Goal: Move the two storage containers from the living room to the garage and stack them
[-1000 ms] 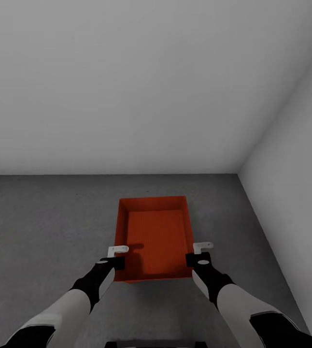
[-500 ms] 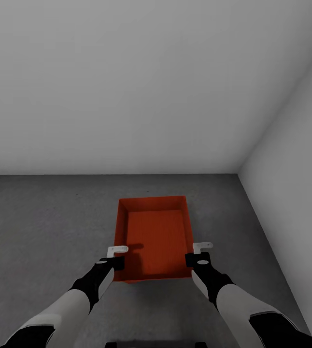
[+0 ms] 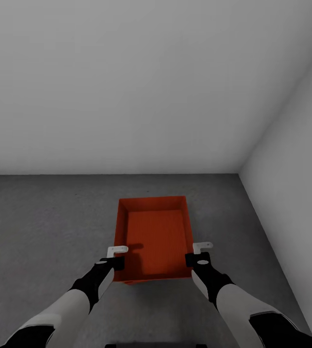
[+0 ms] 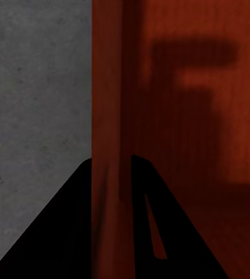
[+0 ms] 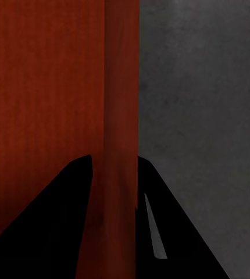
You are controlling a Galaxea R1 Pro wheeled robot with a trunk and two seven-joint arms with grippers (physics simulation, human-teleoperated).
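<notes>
No readable text, label, brand, number or sign anywhere. Container [image 3: 155, 237] plain red-orange, unmarked. Walls [image 3: 127, 87] blank pale grey. Floor [image 3: 40, 227] bare mottled grey.

Two arms reach out from the robot's body, alike in build. Each forearm wears a smooth pale grey shell that narrows toward the wrist, with glossy black segments at the elbow end and again at the wrist. The left gripper [image 3: 117, 256] and right gripper [image 3: 200, 252] are black blocks, each topped by a small white bracket-shaped piece; the right one carries a pale oval mark. Seen up close, the fingers [image 4: 61, 232] are plain matte black wedges, one with a thin slot.
</notes>
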